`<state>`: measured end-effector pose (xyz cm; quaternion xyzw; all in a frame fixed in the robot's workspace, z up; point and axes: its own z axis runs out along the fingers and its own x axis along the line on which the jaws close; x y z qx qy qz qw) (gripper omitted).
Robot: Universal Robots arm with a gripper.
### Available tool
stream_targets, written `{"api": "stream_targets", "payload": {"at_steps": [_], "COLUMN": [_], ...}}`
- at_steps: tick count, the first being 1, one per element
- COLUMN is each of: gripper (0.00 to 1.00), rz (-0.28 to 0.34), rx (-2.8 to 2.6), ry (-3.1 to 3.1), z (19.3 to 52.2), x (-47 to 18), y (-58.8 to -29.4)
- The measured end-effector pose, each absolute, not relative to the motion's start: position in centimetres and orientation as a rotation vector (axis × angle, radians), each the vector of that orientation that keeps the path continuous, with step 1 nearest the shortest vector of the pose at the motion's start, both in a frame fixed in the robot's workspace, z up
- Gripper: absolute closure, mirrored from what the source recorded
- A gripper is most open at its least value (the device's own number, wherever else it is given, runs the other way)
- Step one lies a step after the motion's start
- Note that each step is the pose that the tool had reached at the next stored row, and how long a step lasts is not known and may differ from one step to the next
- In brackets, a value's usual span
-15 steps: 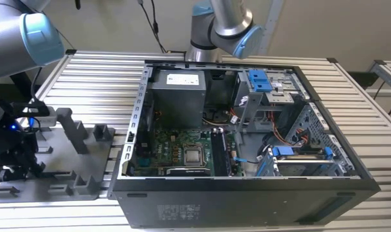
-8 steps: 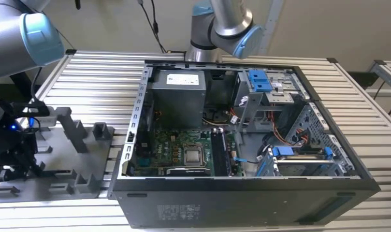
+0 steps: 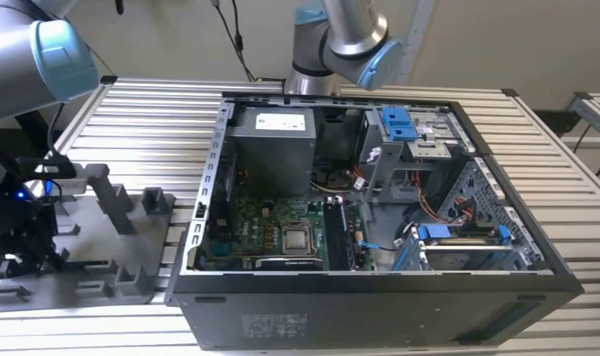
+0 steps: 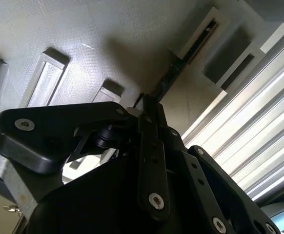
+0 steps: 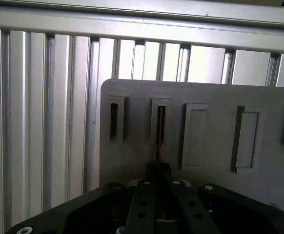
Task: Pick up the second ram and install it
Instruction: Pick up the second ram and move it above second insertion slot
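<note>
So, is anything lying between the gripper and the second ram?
Nothing. In the first wrist view the second ram, standing in a slot of the grey holder, reaches right to the gripper, with no object or gap between them.

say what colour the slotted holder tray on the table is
The flat slotted holder tray is plain matte grey, clearest in the first wrist view.

The arm [image 3: 27, 44] bends down at the exterior view's left, its hand [image 5: 159, 167] low, fingers [image 4: 152, 156] pinched tight on the ram [image 4: 170, 78].
</note>
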<state>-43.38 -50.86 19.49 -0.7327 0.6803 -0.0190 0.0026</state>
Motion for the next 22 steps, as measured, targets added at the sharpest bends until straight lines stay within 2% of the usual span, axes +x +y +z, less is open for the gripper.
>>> {"api": "stream_targets", "payload": {"at_steps": [22], "gripper": [0.86], "rz": [-0.059], "rx": [-2.292], "ry": [2.139], "z": [21.5], "x": [-43.4], "y": [-50.9]}}
